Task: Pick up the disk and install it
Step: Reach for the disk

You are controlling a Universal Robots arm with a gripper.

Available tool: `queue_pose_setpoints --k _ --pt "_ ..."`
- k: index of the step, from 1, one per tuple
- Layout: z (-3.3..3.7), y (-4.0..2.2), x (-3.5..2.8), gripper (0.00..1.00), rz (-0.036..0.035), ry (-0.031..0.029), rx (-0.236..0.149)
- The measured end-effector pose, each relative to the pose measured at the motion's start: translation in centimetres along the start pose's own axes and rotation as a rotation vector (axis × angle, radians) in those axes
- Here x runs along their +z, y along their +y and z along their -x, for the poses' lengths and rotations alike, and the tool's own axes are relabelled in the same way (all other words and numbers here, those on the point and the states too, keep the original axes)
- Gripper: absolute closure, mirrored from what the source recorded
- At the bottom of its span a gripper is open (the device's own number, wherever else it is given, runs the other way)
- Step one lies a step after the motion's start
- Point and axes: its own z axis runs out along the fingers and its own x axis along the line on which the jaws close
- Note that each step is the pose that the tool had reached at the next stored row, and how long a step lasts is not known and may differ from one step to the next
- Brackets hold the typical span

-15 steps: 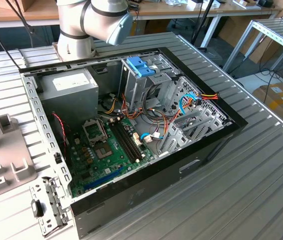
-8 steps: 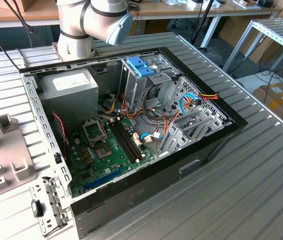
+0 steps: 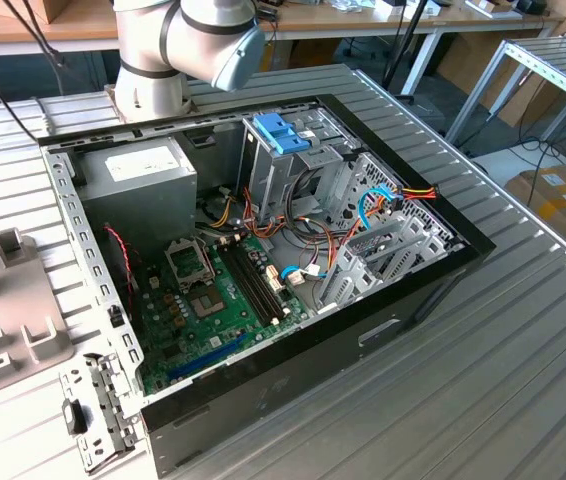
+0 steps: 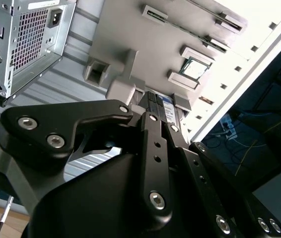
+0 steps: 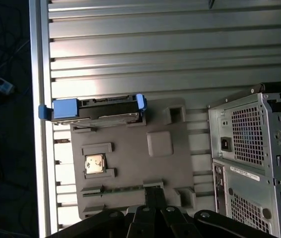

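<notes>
The disk (image 5: pixel 97 109) stands on its long edge in a slot at one end of a grey fixture plate (image 5: pixel 130 173). It is dark grey, with a blue plastic piece at each end. In the second wrist view a strip of the disk's (image 4: pixel 168 106) white label with a blue band shows past the gripper's black links. My gripper (image 5: pixel 153 192) hangs above the plate's other end, apart from the disk and touching nothing. In the second wrist view the gripper (image 4: pixel 153 104) reaches toward the plate (image 4: pixel 130 34).
The open computer case (image 3: pixel 263 250) lies on the ribbed metal table, holding a green motherboard (image 3: pixel 218 290), a grey power-supply box (image 3: pixel 143 170) and a metal cage with a light-blue top (image 3: pixel 278 130). A square chip (image 5: pixel 95 163) sits in the plate. The table edge (image 5: pixel 38 74) runs beside the disk.
</notes>
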Motion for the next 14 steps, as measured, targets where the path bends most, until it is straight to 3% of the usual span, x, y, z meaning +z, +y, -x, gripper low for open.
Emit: queue_pose_setpoints --k 14 --pt "-1.2 -0.09 -0.03 0.89 0.0 0.0 0.0"
